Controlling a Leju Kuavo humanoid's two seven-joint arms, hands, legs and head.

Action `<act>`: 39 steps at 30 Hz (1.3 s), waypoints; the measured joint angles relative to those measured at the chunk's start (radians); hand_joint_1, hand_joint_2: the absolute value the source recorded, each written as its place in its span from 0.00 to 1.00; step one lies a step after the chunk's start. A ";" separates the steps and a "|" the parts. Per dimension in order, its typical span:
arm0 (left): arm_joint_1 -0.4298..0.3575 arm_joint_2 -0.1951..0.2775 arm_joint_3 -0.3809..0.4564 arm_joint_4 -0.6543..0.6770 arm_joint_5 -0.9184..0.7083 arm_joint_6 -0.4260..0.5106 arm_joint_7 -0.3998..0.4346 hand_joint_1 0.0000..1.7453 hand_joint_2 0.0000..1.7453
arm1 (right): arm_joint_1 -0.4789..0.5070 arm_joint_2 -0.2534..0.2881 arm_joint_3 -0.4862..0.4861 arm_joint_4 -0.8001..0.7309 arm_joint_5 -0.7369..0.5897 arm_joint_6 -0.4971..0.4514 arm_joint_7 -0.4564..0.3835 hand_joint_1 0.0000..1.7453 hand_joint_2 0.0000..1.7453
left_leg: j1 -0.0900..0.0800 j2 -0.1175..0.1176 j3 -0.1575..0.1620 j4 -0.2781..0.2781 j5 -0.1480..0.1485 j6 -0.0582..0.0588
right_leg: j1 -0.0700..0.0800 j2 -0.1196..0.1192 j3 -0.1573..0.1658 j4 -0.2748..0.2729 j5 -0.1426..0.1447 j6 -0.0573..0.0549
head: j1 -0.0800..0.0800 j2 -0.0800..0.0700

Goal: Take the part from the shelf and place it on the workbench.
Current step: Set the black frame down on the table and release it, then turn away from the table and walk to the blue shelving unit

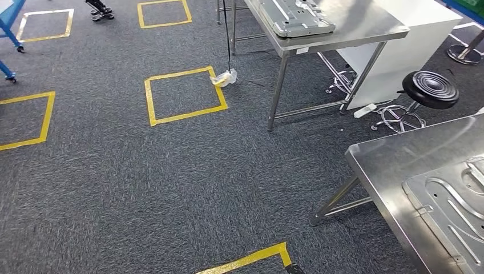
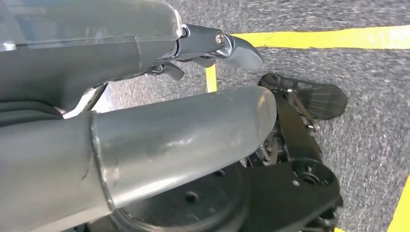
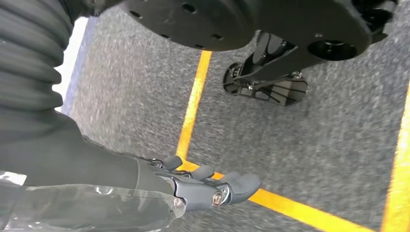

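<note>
Both hands hang empty over carpet: left hand [image 2: 212, 48] and right hand [image 3: 212, 186] with fingers loosely spread. A part [image 1: 451, 200] is seen lower right on the workbench [image 1: 376, 162]; the shelf must be found next

Grey carpet [image 1: 171, 182] carries yellow taped squares [image 1: 184, 95]. At near right, a steel workbench [image 1: 388, 165] bears a pressed metal part [image 1: 451, 200]. Farther off, a second steel table [image 1: 354, 28] holds another metal panel [image 1: 294, 17], with a black stool [image 1: 430, 89] between them.

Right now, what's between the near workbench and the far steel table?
In the head view: a black round stool on grey carpet stands between the near workbench and the far steel table.
</note>
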 joint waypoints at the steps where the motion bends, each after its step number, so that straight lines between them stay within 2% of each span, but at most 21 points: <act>1: 0.000 0.000 0.000 0.000 0.001 0.002 0.001 0.00 0.00 | -0.001 0.000 0.001 0.000 0.001 0.000 0.003 0.00 1.00 | -0.001 -0.017 0.001 0.002 -0.001 -0.001 | 0.000 0.004 0.015 -0.040 0.034 -0.003 | 0.000 0.000; 4: -0.001 0.000 -0.001 0.000 0.004 0.010 0.007 0.00 0.00 | 0.004 0.000 0.004 0.003 0.002 0.000 0.013 0.00 1.00 | -0.001 -0.064 -0.004 0.013 -0.004 -0.008 | -0.002 0.076 0.086 -0.221 0.127 -0.015 | 0.000 0.000; 6: 0.000 0.000 -0.002 0.000 0.005 0.015 0.012 0.00 0.50 | 0.006 0.000 0.005 0.006 0.001 -0.001 0.017 0.00 1.00 | 0.003 -0.090 -0.016 0.016 -0.001 -0.020 | 0.000 0.107 0.098 -0.261 0.128 -0.021 | 0.000 0.000; 8: 0.005 0.000 -0.003 0.000 0.005 0.018 0.016 0.00 1.00 | 0.004 0.002 0.005 0.006 -0.001 -0.001 0.018 0.00 1.00 | 0.007 -0.100 -0.023 0.014 0.002 -0.033 | 0.000 0.082 0.105 -0.274 0.132 -0.030 | 0.000 0.000; 10: 0.007 0.000 -0.006 0.000 0.002 0.021 0.020 0.00 1.00 | 0.007 0.004 0.005 0.006 -0.002 -0.001 0.019 0.00 1.00 | 0.004 -0.046 -0.042 0.052 -0.023 -0.040 | -0.002 0.050 0.120 -0.291 0.138 -0.044 | -0.001 0.000; 12: 0.003 0.000 -0.008 0.000 -0.001 0.025 0.024 0.00 1.00 | 0.012 0.005 0.005 0.006 -0.002 -0.001 0.021 0.00 1.00 | 0.004 0.017 -0.096 0.162 -0.082 -0.045 | 0.000 0.013 0.128 -0.300 0.139 -0.053 | -0.001 0.000; 14: 0.002 0.000 -0.010 0.000 -0.002 0.030 0.027 0.00 1.00 | 0.013 0.005 0.005 0.006 -0.002 -0.002 0.024 0.00 1.00 | 0.009 0.032 -0.152 0.271 -0.119 -0.053 | 0.003 -0.022 0.130 -0.300 0.135 -0.054 | -0.001 0.000; 15: 0.002 0.000 -0.012 0.000 -0.003 0.032 0.028 0.00 1.00 | 0.013 0.005 0.005 0.006 -0.002 -0.002 0.026 0.00 1.00 | 0.012 0.036 -0.157 0.282 -0.112 -0.057 | 0.003 -0.038 0.132 -0.299 0.132 -0.053 | -0.001 0.000; 16: 0.003 0.000 -0.014 0.000 -0.005 0.033 0.031 0.00 1.00 | 0.012 0.005 0.005 0.006 -0.002 -0.002 0.028 0.00 1.00 | 0.015 0.041 -0.141 0.253 -0.088 -0.060 | 0.002 -0.053 0.134 -0.298 0.129 -0.050 | -0.001 0.000; 18: 0.004 0.000 -0.018 0.000 -0.011 0.036 0.039 0.00 1.00 | 0.011 0.004 0.005 0.006 -0.001 -0.002 0.031 0.00 1.00 | 0.016 0.077 -0.067 0.122 -0.028 -0.061 | 0.003 -0.077 0.140 -0.292 0.119 -0.042 | -0.001 0.000; 21: 0.001 0.000 -0.023 0.000 -0.018 0.034 0.052 0.00 1.00 | 0.008 0.003 0.005 0.006 0.002 0.000 0.036 0.00 1.00 | 0.006 0.108 -0.015 0.023 -0.011 -0.045 | 0.010 -0.103 0.146 -0.285 0.105 -0.024 | 0.001 0.000; 23: 0.002 0.000 -0.025 0.000 -0.015 0.030 0.059 0.00 1.00 | 0.002 0.003 0.005 0.006 0.004 0.000 0.038 0.00 1.00 | 0.005 0.086 -0.015 0.018 -0.009 -0.031 | 0.008 -0.113 0.153 -0.285 0.100 -0.012 | 0.002 0.000; 25: 0.002 0.000 -0.025 0.000 -0.014 0.029 0.064 0.00 1.00 | 0.001 0.003 0.005 0.006 0.005 0.001 0.039 0.00 1.00 | 0.007 0.068 -0.011 0.009 -0.005 -0.018 | 0.003 -0.075 0.145 -0.255 0.074 -0.002 | 0.002 0.000; 27: -0.001 0.001 -0.025 0.000 -0.015 0.030 0.066 0.00 1.00 | 0.001 0.003 0.005 0.006 0.005 0.002 0.039 0.00 1.00 | 0.007 0.051 -0.011 0.005 -0.002 -0.008 | 0.000 -0.021 0.094 -0.149 0.015 0.001 | 0.002 0.000; 29: -0.003 0.000 -0.028 0.000 -0.016 0.031 0.068 0.00 1.00 | -0.002 0.003 0.004 0.005 0.003 0.002 0.038 0.00 1.00 | 0.004 0.029 -0.013 0.006 -0.001 -0.004 | 0.002 -0.004 0.031 -0.027 -0.029 0.000 | 0.002 0.000; 30: -0.003 0.000 -0.030 0.000 -0.016 0.032 0.070 0.00 1.00 | -0.003 0.002 0.004 0.005 0.002 0.003 0.038 0.00 1.00 | 0.003 0.015 -0.013 0.007 -0.001 -0.003 | 0.003 -0.002 0.017 -0.002 -0.025 -0.001 | 0.002 0.000; 32: -0.003 0.000 -0.032 0.000 -0.015 0.032 0.072 0.00 1.00 | -0.005 0.002 0.004 0.005 0.000 0.003 0.038 0.00 1.00 | 0.003 -0.016 -0.010 0.010 -0.001 -0.004 | 0.003 0.007 0.042 -0.066 0.036 -0.006 | 0.002 0.000; 34: -0.003 -0.001 -0.032 0.000 -0.014 0.032 0.073 0.00 1.00 | -0.001 0.002 0.003 0.006 -0.003 0.006 0.038 0.00 1.00 | 0.002 -0.046 -0.012 0.015 -0.002 -0.009 | -0.001 0.051 0.093 -0.194 0.101 -0.013 | 0.002 0.000; 36: -0.002 -0.001 -0.032 0.000 -0.014 0.031 0.074 0.00 1.00 | 0.001 0.003 0.002 0.007 -0.006 0.011 0.038 0.00 1.00 | 0.003 -0.071 -0.021 0.018 0.002 -0.020 | -0.002 0.086 0.115 -0.258 0.118 -0.018 | 0.002 0.000; 38: 0.000 -0.001 -0.033 0.000 -0.015 0.027 0.075 0.00 1.00 | -0.002 0.004 0.002 0.008 -0.007 0.015 0.037 0.00 1.00 | 0.005 -0.093 -0.030 0.016 0.008 -0.034 | -0.002 0.074 0.117 -0.267 0.117 -0.025 | 0.002 0.000; 39: 0.002 -0.001 -0.034 0.000 -0.015 0.025 0.075 0.00 1.00 | -0.004 0.005 0.002 0.007 -0.007 0.016 0.037 0.00 1.00 | 0.005 -0.084 -0.034 0.020 0.006 -0.039 | -0.003 0.062 0.120 -0.273 0.120 -0.031 | 0.001 0.000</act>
